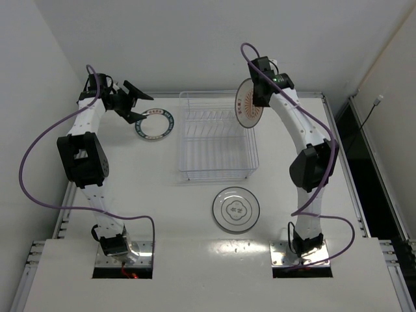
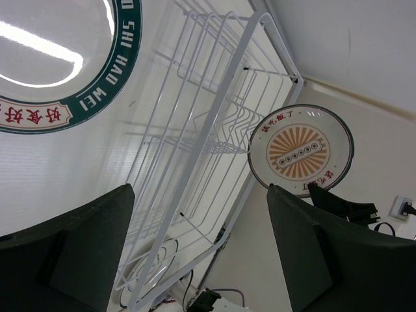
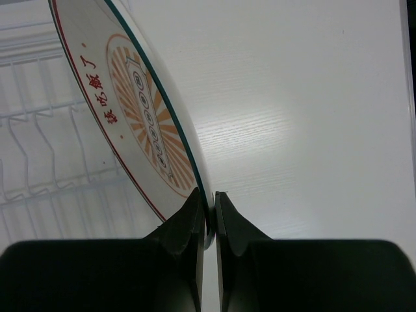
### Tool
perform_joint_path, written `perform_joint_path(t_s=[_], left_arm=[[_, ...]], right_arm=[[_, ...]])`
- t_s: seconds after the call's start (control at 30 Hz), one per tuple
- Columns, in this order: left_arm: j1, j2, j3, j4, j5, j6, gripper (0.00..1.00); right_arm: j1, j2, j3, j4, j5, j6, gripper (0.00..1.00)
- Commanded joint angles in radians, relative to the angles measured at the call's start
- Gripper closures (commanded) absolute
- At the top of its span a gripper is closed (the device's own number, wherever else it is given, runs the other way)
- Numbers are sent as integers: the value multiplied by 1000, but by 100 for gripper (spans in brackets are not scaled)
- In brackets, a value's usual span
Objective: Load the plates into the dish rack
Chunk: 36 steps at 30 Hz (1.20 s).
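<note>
Top external view: white counter (image 1: pixel 162 214), two arms bolted at its near edge. A rectangular dish rack of thin white wire (image 1: pixel 218 140) sits mid-counter toward the far side, with rows of upright tines along its floor.

Right arm reaches up over the rack's far right corner. Right tool (image 1: pixel 259 91) is pinched tight on the rim of a small round white plate with an orange sunburst centre (image 1: pixel 247 105), which has red characters around it and a thin dark edge line. The plate is held on edge, nearly upright, face turned toward the left side. It is in the air above the rack's far right corner, clear of the tines. Right wrist view confirms the grip: both fingers (image 3: pixel 188 221) clamp the plate's edge with only the rim's thickness between them, rack wires off to the left.

Left arm stretches to the far left. Left tool (image 1: pixel 144 108) stands spread wide with nothing between its fingers. It is well above the level of a small round plate with a dark teal lettered rim (image 1: pixel 155 123), which lies flat on the counter left of the rack. No fingertip touches that rim. Left wrist view: teal rim at upper left, rack running away, orange-centred plate beyond its far corner.

A small round pale grey plate with a thin dark ring (image 1: pixel 235 209) lies flat on the counter on the near side of the rack, apart from it.
</note>
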Motion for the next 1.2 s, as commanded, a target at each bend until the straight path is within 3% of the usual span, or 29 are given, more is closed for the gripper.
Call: perform_joint_path(t_s=[0.0,0.3,0.47,0.6,0.77,0.93,1.17], left_arm=[[9,-51,-5,5,22,-7,19],[9,-51,-5,5,22,-7,19],[9,-51,-5,5,22,-7,19],[9,-42,-5,5,22,-7,19],[9,-42,-5,5,22,-7,19],[9,-42,-5,5,22,-7,19],[9,-42,-5,5,22,-17,19]], right_arm=[[16,1,21,-41,27,54,100],[16,0,98,-110,73,126,100],[16,0,17,-93,9,145,100],[34,84,118,-153,9,136,100],[34,98,121,-139,-60,145,99],[43,90,142,-190,39,172,100],[25,38,99,-141,60,163,100]])
